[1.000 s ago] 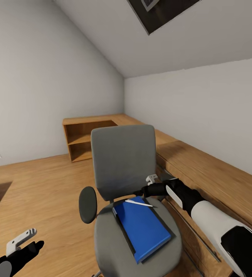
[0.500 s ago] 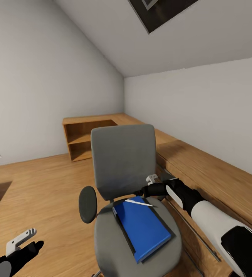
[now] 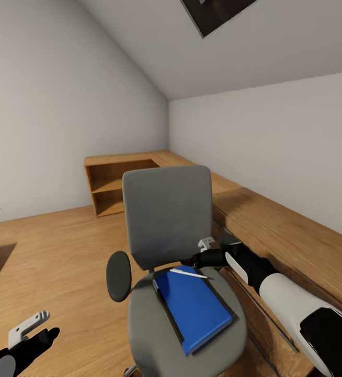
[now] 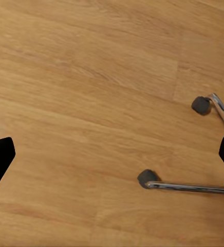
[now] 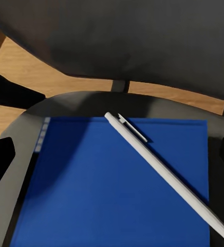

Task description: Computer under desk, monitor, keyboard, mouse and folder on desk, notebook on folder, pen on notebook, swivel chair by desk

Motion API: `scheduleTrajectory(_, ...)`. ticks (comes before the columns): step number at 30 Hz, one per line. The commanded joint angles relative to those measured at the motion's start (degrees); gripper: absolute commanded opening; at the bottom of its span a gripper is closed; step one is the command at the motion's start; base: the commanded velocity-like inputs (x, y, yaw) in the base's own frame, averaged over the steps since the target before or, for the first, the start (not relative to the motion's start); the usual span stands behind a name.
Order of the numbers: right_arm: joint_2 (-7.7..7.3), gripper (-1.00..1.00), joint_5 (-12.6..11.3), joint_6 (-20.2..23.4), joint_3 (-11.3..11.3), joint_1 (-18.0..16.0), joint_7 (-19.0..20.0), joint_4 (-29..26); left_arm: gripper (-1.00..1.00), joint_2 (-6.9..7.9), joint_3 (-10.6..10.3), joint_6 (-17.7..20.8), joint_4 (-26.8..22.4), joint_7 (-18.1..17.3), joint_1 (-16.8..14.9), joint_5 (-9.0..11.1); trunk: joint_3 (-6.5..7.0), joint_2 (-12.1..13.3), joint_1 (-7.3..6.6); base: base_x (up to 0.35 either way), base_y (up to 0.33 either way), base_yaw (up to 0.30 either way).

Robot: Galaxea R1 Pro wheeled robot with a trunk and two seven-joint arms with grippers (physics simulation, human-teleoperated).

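Your right gripper (image 3: 192, 259) hangs just above the back edge of the chair (image 3: 167, 220) seat, between the grey backrest and the blue folder (image 3: 193, 308), and its two dark fingertips (image 5: 0, 157) stand wide apart at the edges of the right wrist view, clamped on nothing. The folder lies flat on the seat, with its own dark edge showing along its left side. A white pen (image 3: 188, 273) rests slantwise on the folder's far end, just under the gripper; in the right wrist view the pen (image 5: 163, 172) crosses the folder (image 5: 112, 190) diagonally, clip end toward the backrest. Your left gripper (image 3: 32, 327) hovers low beside the chair over the wooden floor (image 3: 45, 262), its fingers spread; the left wrist view looks down on floorboards and two chrome legs (image 4: 194, 186) of the chair base with their grey casters. A low wooden shelf counter (image 3: 275, 225) runs along the wall on your right and turns the far corner.
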Motion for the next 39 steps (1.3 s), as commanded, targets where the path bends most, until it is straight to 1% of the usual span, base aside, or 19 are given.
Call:
scheduleTrajectory(1,-0.06,1.00,-0.46,0.32,0.30,-0.05,-0.07,-0.08,1.00,0.01,0.02,0.20,-0.06,0.49,-0.04,0.61,-0.15,-0.03,-0.01,0.000,0.000,0.000)
scheduleTrajectory(20,-0.08,1.00,-0.39,0.31,0.30,-0.05,-0.08,-0.01,1.00,0.00,0.06,0.20,-0.06,0.49,-0.04,0.61,-1.79,-0.03,-0.01,0.000,0.000,0.000)
scheduleTrajectory(34,-0.13,1.00,-0.42,0.30,0.23,-0.05,-0.06,0.00,1.00,0.01,0.05,0.20,-0.06,0.49,-0.04,0.61,-1.95,-0.03,-0.01,0.000,0.000,0.000)
scheduleTrajectory(39,-0.16,1.00,-0.89,0.24,0.25,-0.05,0.06,0.00,1.00,0.03,0.07,0.20,-0.06,0.49,-0.04,0.61,-2.01,-0.03,-0.01,0.000,0.000,0.015)
